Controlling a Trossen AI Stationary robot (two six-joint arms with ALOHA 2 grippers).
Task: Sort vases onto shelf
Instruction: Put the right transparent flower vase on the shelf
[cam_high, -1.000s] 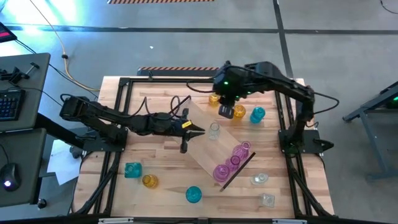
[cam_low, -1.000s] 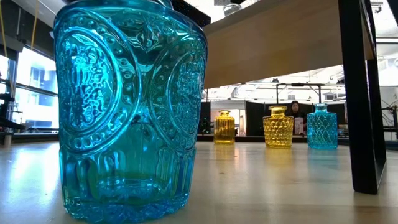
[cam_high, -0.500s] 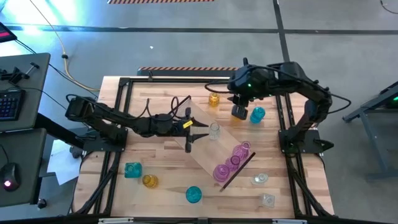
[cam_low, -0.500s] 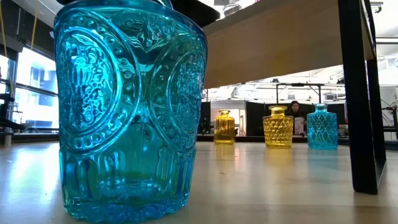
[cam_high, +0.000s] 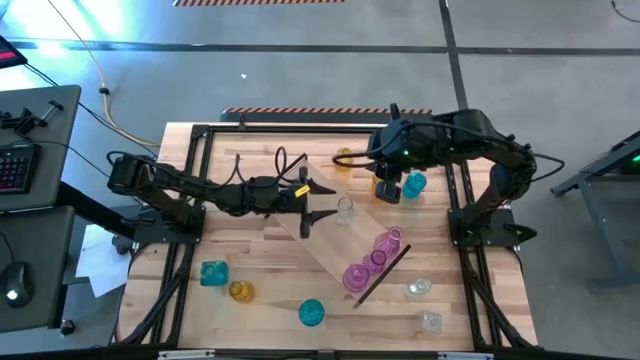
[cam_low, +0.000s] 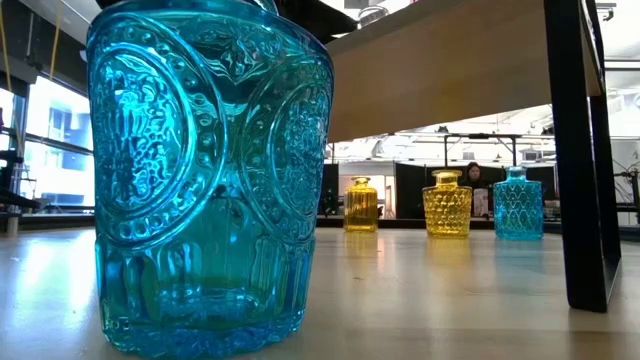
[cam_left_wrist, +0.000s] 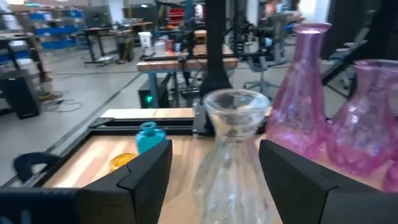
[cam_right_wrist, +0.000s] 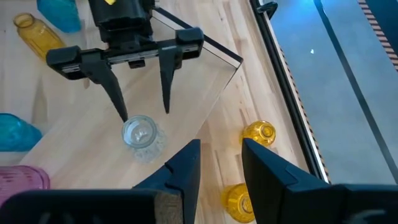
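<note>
A clear vase (cam_left_wrist: 231, 146) stands upright on its base on the light-wood shelf (cam_high: 320, 235), which lies slantwise across the table. My left gripper (cam_high: 322, 205) is level and open, its fingertips just short of this vase. Three pink vases (cam_high: 377, 257) stand in a row toward the shelf's right end. My right gripper (cam_right_wrist: 221, 168) hangs above the table's far right, its fingers apart with nothing between them. Below it are two yellow vases (cam_right_wrist: 260, 132) and a teal vase (cam_high: 413, 183).
On the near table stand a teal vase (cam_high: 213, 272), a yellow one (cam_high: 240, 291), another teal one (cam_high: 311, 313) and two clear ones (cam_high: 417, 288). The low view shows the shelf's dark end piece (cam_low: 580, 150) and a person far behind.
My left gripper has opened just short of the clear vase, which stays upright on the shelf. My right gripper has risen and gone toward the table's right edge, away from the yellow vase at the far side.
</note>
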